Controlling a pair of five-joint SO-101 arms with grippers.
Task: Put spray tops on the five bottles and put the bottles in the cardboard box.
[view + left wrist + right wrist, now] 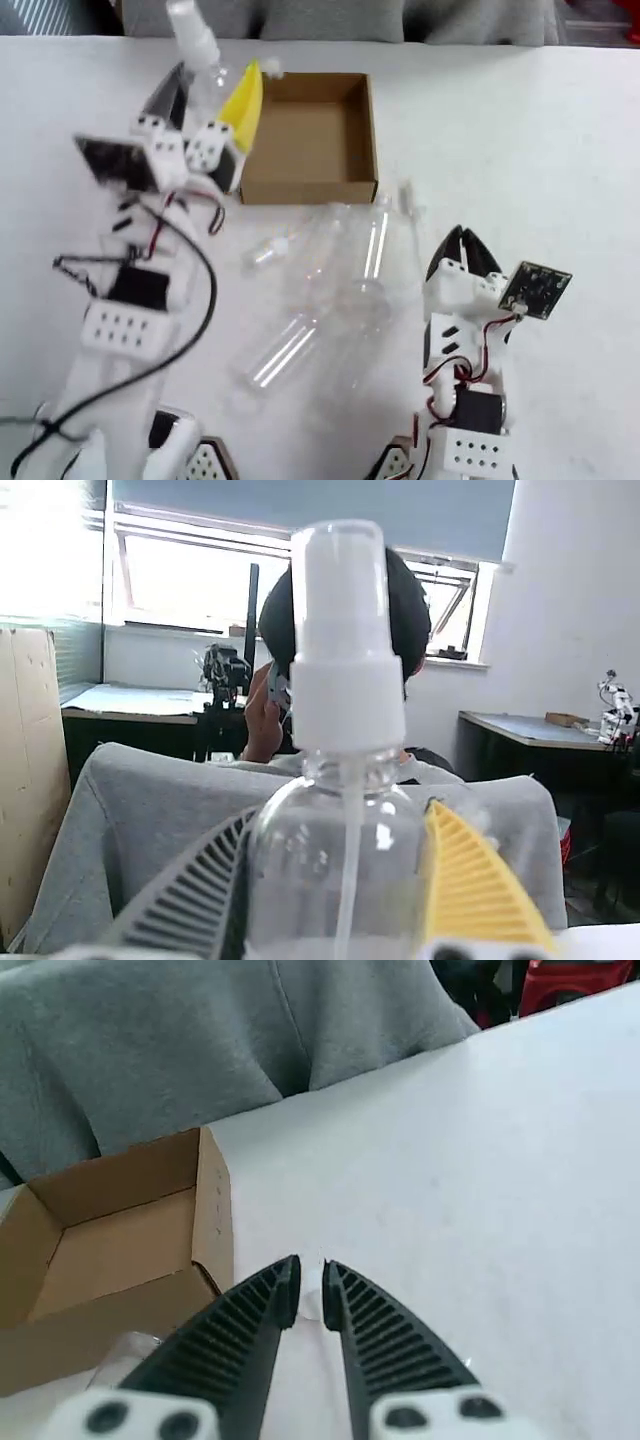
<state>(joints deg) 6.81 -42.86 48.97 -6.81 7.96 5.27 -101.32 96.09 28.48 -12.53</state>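
Note:
My left gripper is shut on a clear bottle that carries a white spray top. It holds the bottle upright just left of the open cardboard box, between a dark finger and a yellow finger. Several clear bottles without tops lie on the table in front of the box. A loose spray top lies by the box's front right corner. My right gripper rests on the table right of the bottles, slightly open and holding nothing. Its tips point toward that white top and the box.
Grey cloth hangs along the table's far edge behind the box. Another small white piece lies among the bottles. White table stretches to the right of the box.

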